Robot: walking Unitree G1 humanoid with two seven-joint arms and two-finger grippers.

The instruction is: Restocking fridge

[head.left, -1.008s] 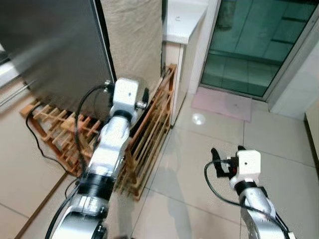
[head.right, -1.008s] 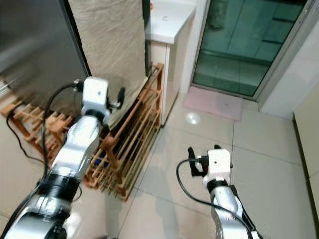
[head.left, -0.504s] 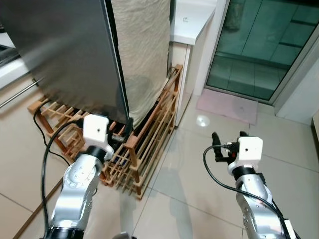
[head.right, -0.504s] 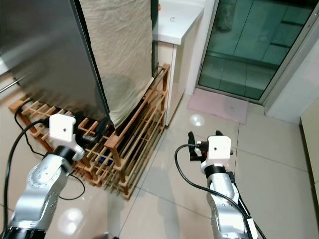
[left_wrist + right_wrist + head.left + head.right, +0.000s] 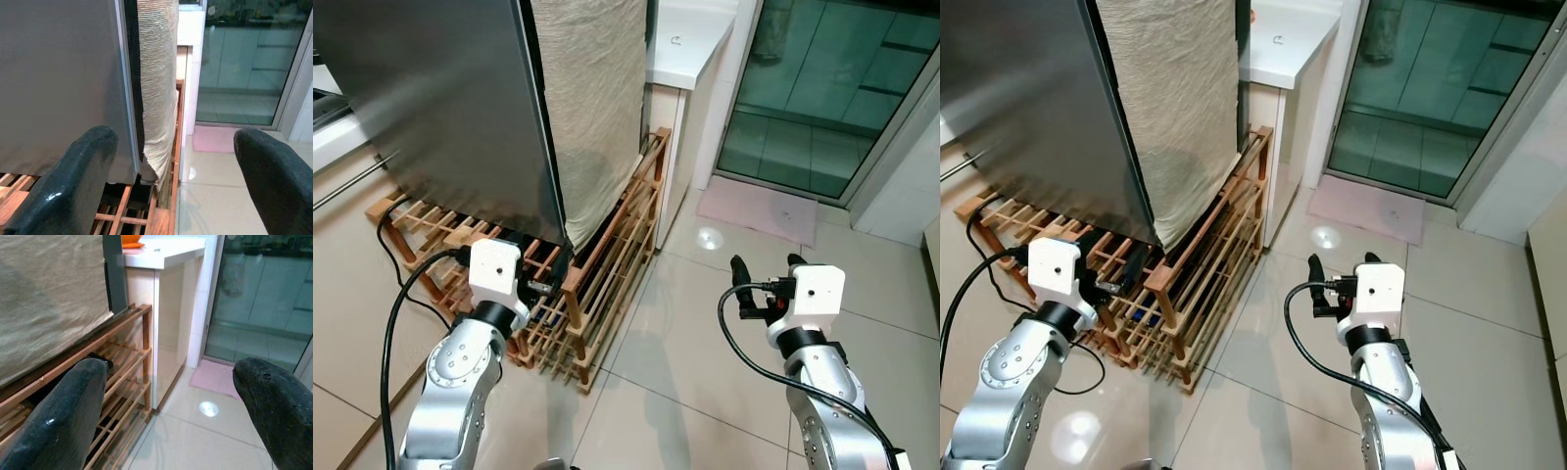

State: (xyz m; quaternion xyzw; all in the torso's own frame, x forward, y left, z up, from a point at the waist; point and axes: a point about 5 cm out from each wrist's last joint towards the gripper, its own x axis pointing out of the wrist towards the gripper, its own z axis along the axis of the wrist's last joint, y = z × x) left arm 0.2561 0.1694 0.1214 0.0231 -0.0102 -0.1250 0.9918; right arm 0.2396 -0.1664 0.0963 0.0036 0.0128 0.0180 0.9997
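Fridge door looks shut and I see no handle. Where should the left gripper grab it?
Probably the door's right vertical edge, beside the beige cloth. The steel face is flat, with no handle visible, and only that dark seam offers a lip. Bring the open left gripper up from the front-right.

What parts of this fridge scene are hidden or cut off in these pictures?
- Fridge top: cut off by the upper edge in the eye views.
- Fridge side: covered by the beige cloth.
- Fridge inside: hidden by its grey front.
- Wooden rack shelves: shaded; contents unclear.
- Orange item on the white counter: cut off in the right wrist view.
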